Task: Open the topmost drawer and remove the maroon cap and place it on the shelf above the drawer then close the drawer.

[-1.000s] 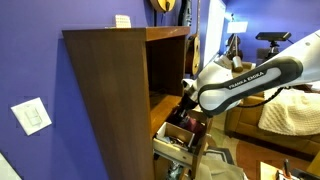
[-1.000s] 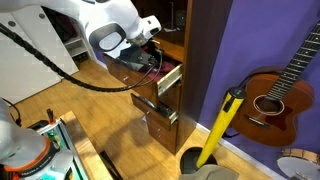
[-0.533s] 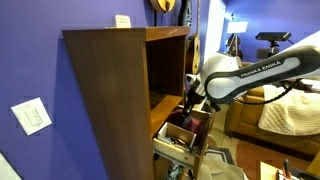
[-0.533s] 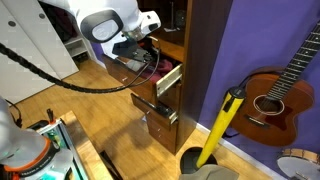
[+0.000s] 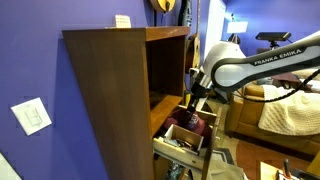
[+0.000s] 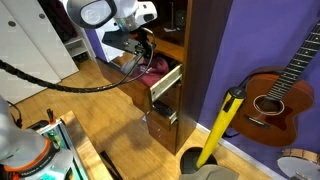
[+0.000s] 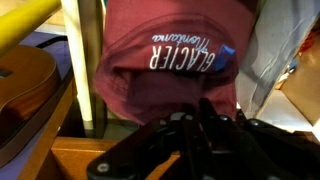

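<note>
Hanging from the claw (image 5: 193, 103), the cap (image 5: 190, 122) is still at least partly inside the open top drawer (image 5: 176, 150), at the front edge of the tall cabinet (image 5: 105, 90). In the wrist view the claw (image 7: 203, 108) has its dark fingers drawn together on the dark-red cloth, so it is closed on the cap (image 7: 160, 50). The cap's white lettering reads upside down there, and the cloth fills the upper middle of that view. In an exterior view the claw (image 6: 145, 55) points down from the white arm, with the cap (image 6: 157, 68) bunched below it at least partly in the drawer (image 6: 167, 82), which is pulled well out from the cabinet front. The shelf (image 5: 160, 103) lies just above the drawer, inside the open compartment; the cap is in front of its front edge and not resting on it. A guitar (image 6: 270, 95) hangs on the purple wall beside the cabinet.
</note>
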{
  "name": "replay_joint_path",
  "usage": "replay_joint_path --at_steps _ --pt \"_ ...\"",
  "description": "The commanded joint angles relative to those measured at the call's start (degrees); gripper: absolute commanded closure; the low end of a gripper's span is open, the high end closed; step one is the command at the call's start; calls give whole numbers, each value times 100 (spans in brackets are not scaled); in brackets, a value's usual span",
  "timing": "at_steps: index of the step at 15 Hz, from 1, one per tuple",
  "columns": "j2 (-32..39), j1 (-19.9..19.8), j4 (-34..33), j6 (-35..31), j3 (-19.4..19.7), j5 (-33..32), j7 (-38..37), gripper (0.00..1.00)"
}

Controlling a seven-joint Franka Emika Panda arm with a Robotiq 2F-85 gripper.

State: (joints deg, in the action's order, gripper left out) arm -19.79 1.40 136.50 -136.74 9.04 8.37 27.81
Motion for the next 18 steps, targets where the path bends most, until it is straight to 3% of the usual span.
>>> replay_joint_path --at_steps 1,10,18 --pt "-199 -111 -104 502 -70 -225 -407 97" --pt "-538 -293 -334 1317 -185 -557 -1118 97" --pt "-1021 -307 -294 1187 -193 -492 -1289 97"
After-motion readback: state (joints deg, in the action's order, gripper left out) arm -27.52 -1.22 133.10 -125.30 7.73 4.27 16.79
